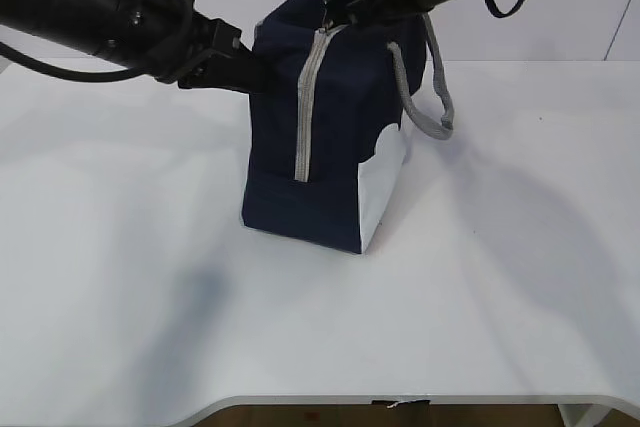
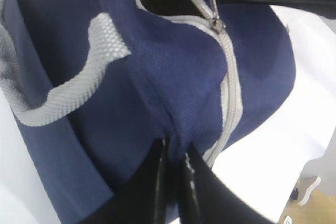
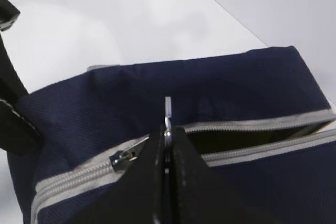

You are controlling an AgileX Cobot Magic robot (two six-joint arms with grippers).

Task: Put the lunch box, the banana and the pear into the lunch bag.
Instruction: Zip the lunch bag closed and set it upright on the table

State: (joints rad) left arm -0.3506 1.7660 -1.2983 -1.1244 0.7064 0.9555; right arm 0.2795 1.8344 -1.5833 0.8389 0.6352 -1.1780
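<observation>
The lunch bag (image 1: 325, 137) stands upright on the white surface (image 1: 500, 277), its top partly unzipped. The left tool (image 2: 176, 153) pinches the bag's navy fabric; the right tool (image 3: 167, 135) clamps the ring pull (image 3: 168, 109).

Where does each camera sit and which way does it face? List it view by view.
Exterior: in front of the table, angled down at the tall navy-blue fabric lunch bag; both black arms show.
Left wrist: beside the bag, facing its side; left gripper pinches fabric.
Right wrist: above the bag, looking down; right gripper shut on the metal zipper pull.
All views share the grey zipper.
</observation>
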